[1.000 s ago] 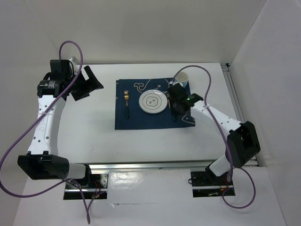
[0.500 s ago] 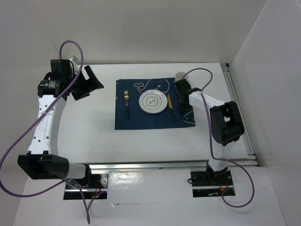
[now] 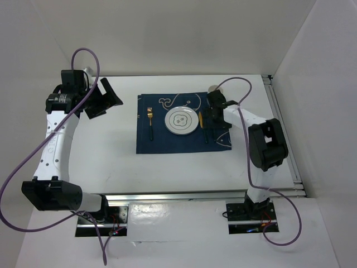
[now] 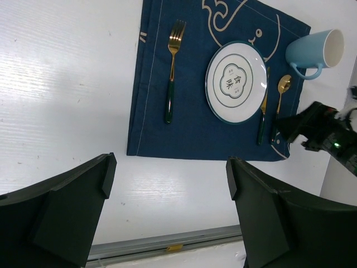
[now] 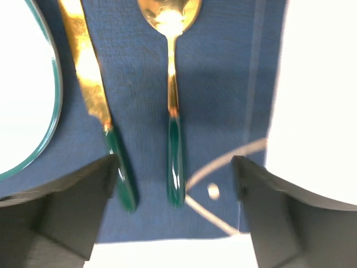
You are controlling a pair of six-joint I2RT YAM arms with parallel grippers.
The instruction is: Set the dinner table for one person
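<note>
On the white dinner table (image 3: 100,162) lies a navy fish-print placemat (image 3: 167,144). It carries a white plate (image 3: 181,120), a gold fork (image 3: 150,119) to its left and a gold knife (image 3: 201,120) to its right. My right gripper (image 5: 174,164) hangs open low over the green handle of the spoon (image 5: 170,22), which lies flat beside the knife (image 5: 89,84), touching neither finger. A light blue mug (image 4: 315,51) stands at the placemat's far right corner. My left gripper (image 4: 170,162) is open and empty, high over the table's left side.
Metal rails run along the table's near edge (image 3: 184,195) and right edge (image 3: 279,120). White walls close in the back and both sides. The right arm's purple cable (image 3: 237,84) loops above the mug.
The right arm lowered its gripper over the placemat's right side. Its jaws have spread open, and the spoon lies free below. The left arm has stayed still.
</note>
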